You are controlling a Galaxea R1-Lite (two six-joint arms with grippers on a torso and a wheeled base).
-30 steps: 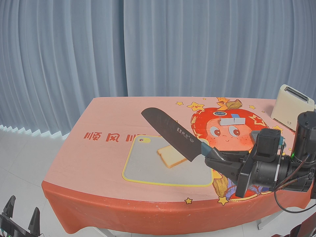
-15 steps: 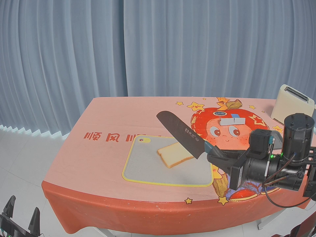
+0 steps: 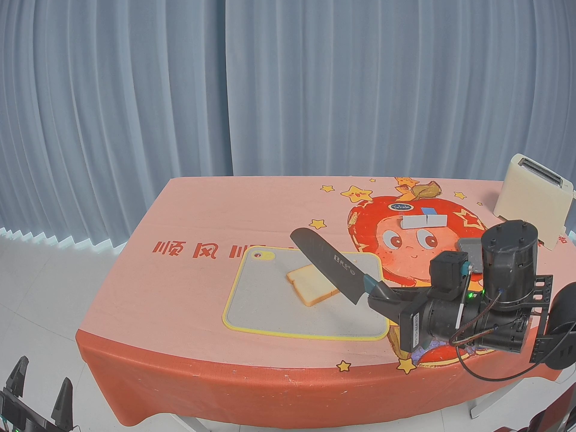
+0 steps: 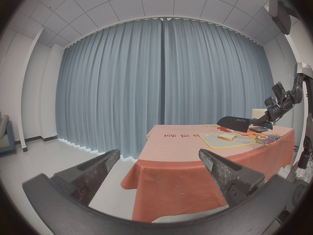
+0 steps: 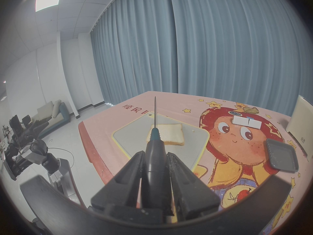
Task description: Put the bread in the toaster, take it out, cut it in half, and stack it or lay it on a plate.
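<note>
Right gripper [image 3: 384, 292] clenched on knife [image 3: 329, 263] handle; blade upright, poised above bread [image 3: 309, 283], evidently aligned for halving. Bread lies flat near middle of board [image 3: 264, 307]. Left gripper [image 4: 158, 154] released, well clear of board.

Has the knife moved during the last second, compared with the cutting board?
Yes. The knife, in the right gripper, has come down and drawn back toward the robot's right: its tip now lies at the far edge of the cutting board.
</note>
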